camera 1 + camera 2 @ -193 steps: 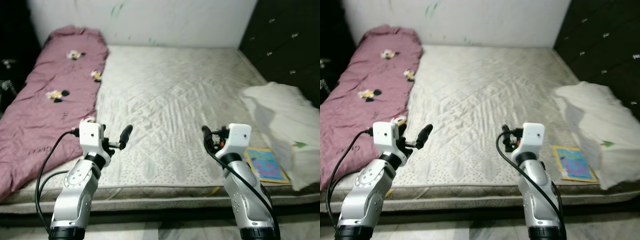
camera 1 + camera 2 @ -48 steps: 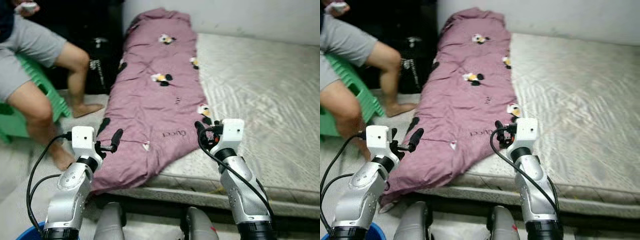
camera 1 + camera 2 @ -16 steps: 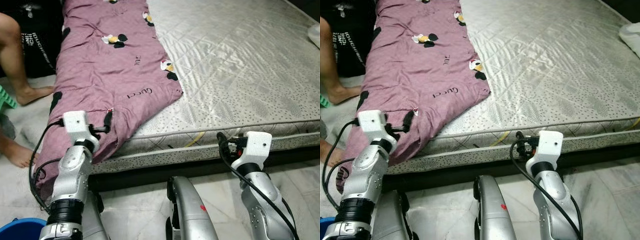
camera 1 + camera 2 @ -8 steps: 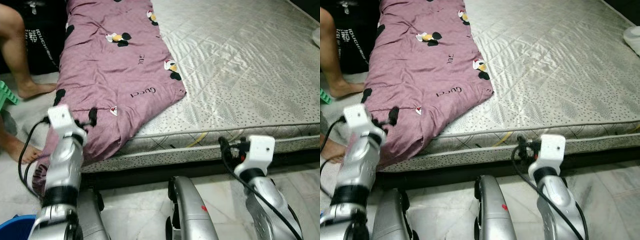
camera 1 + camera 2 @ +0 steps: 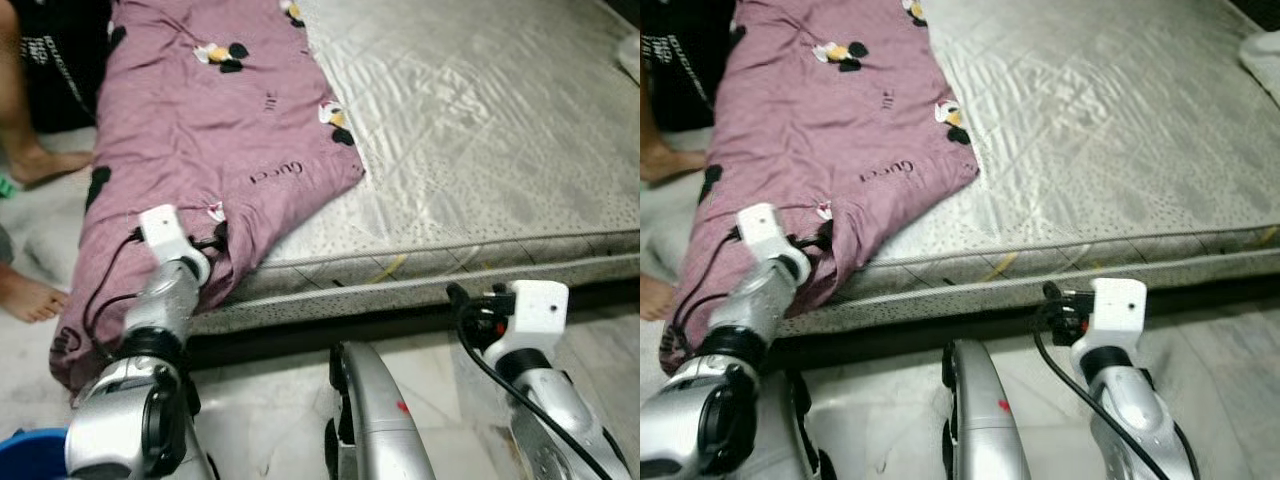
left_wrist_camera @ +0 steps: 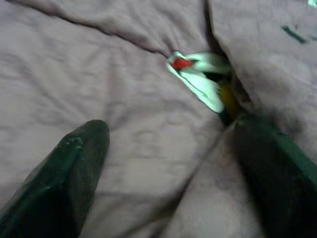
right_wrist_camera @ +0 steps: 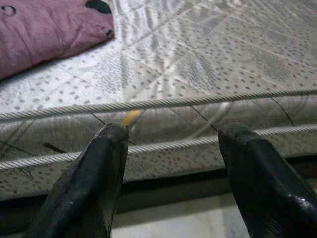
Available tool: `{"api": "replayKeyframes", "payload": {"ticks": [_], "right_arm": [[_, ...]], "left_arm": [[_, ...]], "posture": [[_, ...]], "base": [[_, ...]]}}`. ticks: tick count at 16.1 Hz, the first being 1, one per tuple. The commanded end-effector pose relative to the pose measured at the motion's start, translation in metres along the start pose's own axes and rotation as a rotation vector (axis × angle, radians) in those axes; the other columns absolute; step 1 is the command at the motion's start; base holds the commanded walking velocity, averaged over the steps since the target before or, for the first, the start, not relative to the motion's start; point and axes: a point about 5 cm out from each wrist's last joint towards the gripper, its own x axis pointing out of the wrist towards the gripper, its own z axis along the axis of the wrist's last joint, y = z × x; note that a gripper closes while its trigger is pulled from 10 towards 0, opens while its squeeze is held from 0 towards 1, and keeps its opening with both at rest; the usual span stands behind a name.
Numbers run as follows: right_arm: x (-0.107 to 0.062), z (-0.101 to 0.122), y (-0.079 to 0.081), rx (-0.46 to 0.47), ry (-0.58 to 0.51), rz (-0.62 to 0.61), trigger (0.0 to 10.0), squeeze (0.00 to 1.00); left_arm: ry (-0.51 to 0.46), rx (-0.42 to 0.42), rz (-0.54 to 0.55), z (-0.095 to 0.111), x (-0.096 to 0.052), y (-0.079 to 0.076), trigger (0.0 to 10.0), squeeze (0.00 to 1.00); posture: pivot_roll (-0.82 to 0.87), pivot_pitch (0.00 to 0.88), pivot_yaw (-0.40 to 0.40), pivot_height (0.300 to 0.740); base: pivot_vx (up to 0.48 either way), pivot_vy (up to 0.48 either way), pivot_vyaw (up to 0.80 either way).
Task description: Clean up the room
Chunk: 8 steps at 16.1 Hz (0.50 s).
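Purple quilt [image 5: 210, 130] lies along the left side of the mattress [image 5: 480, 130], its near corner spilling over the edge toward the floor, which is likely why I reach for it there. My left hand [image 6: 168, 163] is pressed into that hanging fold with its fingers [image 6: 74, 168] spread wide, cloth between them but nothing pinched yet. My right hand [image 7: 171, 168] hangs low before the mattress side, also open and empty, free to help. A person's bare foot [image 5: 30, 295] rests on the floor beside the quilt.
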Motion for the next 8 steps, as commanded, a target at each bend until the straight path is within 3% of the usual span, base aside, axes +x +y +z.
{"api": "replayKeyframes", "payload": {"ticks": [1,2,3,5,7,8], "right_arm": [[-0.006,0.001,-0.006,-0.01,0.01,-0.021,10.0,0.0],[-0.008,0.001,-0.007,-0.013,0.017,-0.022,10.0,0.0],[-0.007,0.002,-0.007,-0.013,0.018,-0.021,10.0,0.0],[-0.006,0.003,-0.006,-0.012,0.021,-0.019,10.0,0.0],[-0.005,0.003,-0.005,-0.01,0.023,-0.016,10.0,0.0],[-0.005,0.003,-0.004,-0.009,0.023,-0.015,10.0,0.0]], "left_arm": [[0.049,0.012,-0.018,-0.007,0.002,-0.008,10.0,0.0],[0.163,0.049,-0.036,-0.021,0.003,-0.018,10.0,0.0],[0.21,0.115,-0.053,-0.031,0.003,-0.026,10.0,0.0],[0.238,0.173,-0.14,-0.04,0.003,-0.049,10.0,0.0],[0.261,0.351,-0.315,-0.054,-0.001,-0.084,10.0,0.0],[0.282,0.41,-0.362,-0.061,-0.004,-0.092,10.0,0.0]], "posture": [[-0.25,0.206,-0.117,0.534],[-0.26,0.206,-0.118,0.534],[-0.26,0.206,-0.118,0.534],[-0.27,0.205,-0.117,0.534],[-0.26,0.2,-0.114,0.534],[-0.26,0.198,-0.112,0.534]], "base": [[0.0,0.0,0.0],[0.0,0.0,0.0],[0.0,0.0,0.0],[0.0,0.0,0.0],[0.0,0.0,0.0],[0.0,0.0,0.0]]}}
